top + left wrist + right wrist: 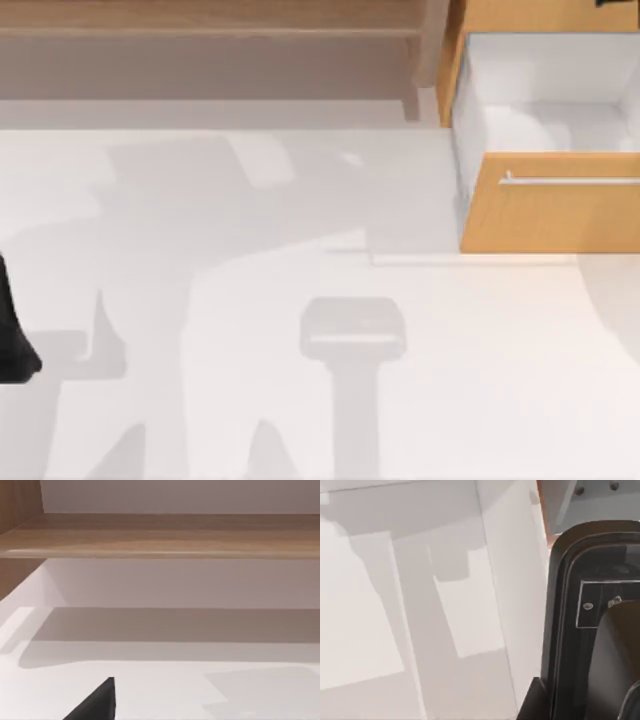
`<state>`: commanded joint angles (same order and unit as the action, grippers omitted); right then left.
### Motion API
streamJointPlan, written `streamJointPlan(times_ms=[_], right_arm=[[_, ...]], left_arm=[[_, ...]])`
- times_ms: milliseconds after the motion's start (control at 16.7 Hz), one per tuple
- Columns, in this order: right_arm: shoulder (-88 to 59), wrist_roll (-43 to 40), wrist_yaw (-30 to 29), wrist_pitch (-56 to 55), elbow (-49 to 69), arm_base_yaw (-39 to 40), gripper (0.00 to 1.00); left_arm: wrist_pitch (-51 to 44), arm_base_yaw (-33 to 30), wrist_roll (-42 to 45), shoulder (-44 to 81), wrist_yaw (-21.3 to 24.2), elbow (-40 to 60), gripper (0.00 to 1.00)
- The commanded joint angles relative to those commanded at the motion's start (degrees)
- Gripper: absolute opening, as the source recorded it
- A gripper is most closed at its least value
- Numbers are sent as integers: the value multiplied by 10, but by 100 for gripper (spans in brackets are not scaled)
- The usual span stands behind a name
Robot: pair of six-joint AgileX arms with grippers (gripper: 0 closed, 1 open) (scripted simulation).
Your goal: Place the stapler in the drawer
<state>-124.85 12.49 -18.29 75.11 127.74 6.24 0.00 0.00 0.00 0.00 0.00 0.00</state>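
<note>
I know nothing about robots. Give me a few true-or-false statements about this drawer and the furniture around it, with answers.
The drawer stands open. True.
Its handle is a round knob. False: it is a thin silver bar.
The drawer is at the left of the table. False: it is at the right.
A wooden shelf runs along the back. True.

open drawer (pixel 545 120) stands pulled out; table (pixel 250 350) before it lies bare.
</note>
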Motion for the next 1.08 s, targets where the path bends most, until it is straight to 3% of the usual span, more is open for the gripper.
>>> streamJointPlan(times_ms=[480,1080], right_arm=[[-180,-23,159,37,23,21,0],[-185,-23,163,29,11,21,0]], left_arm=[[0,0,0,0,0,0,100],[0,0,0,0,0,0,100]])
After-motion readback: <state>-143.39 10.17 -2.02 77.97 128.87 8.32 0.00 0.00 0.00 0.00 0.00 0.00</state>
